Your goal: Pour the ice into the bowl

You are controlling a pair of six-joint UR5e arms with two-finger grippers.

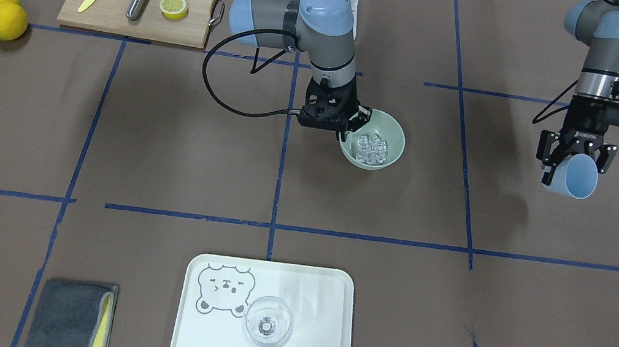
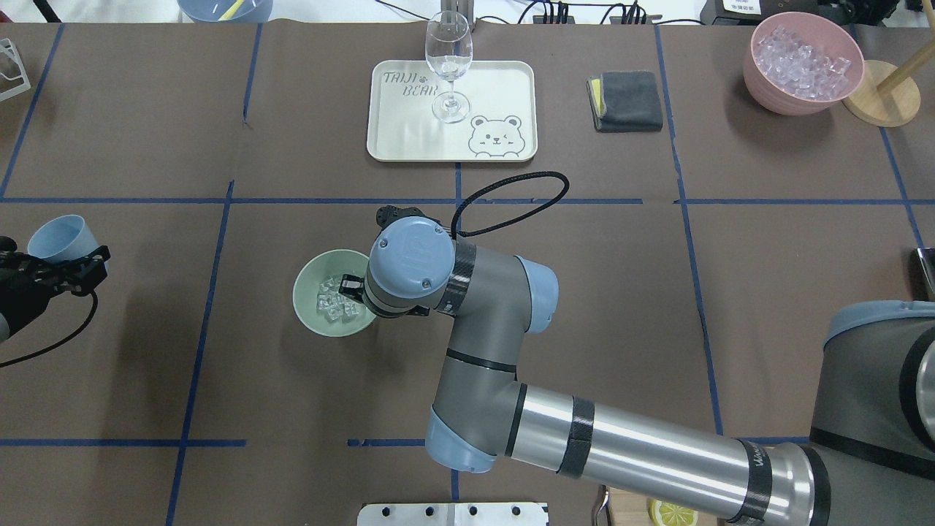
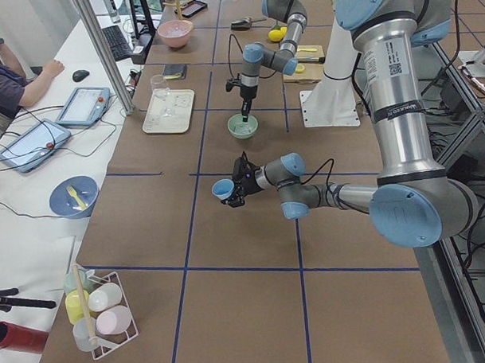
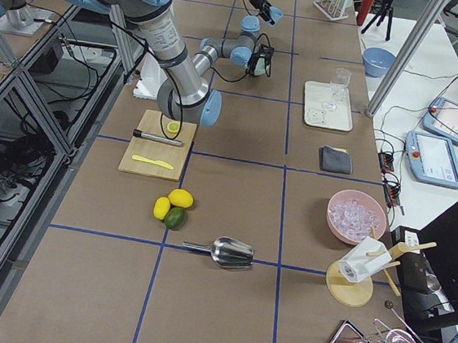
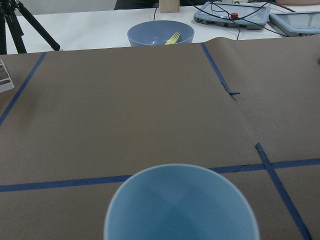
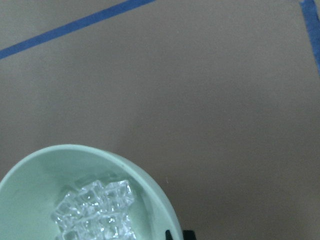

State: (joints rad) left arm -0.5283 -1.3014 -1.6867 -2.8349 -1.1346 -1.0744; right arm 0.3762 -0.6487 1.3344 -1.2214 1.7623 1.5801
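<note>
The pale sage-green bowl [image 1: 393, 134] sits on the brown table and holds the ice [image 1: 370, 148], a small heap of clear cubes. My right gripper [image 1: 349, 125] is at the bowl's rim, shut on it; in the right wrist view the rim [image 6: 155, 192] runs down between the fingertips beside the ice [image 6: 95, 210]. My left gripper [image 1: 575, 163] is shut on a light blue cup [image 1: 579, 179], held off to the side and tilted. The cup [image 5: 180, 205] looks empty in the left wrist view. In the overhead view the cup [image 2: 62, 237] is far left of the bowl [image 2: 310, 281].
A white tray [image 2: 504, 88] with a wine glass [image 2: 448, 66] and a grey cloth [image 2: 627, 101] lie across the table. A pink bowl of ice [image 2: 802, 62] stands far right. A cutting board [image 1: 117, 13] with half a lemon, and whole lemons [image 1: 2, 13], lie near the right arm.
</note>
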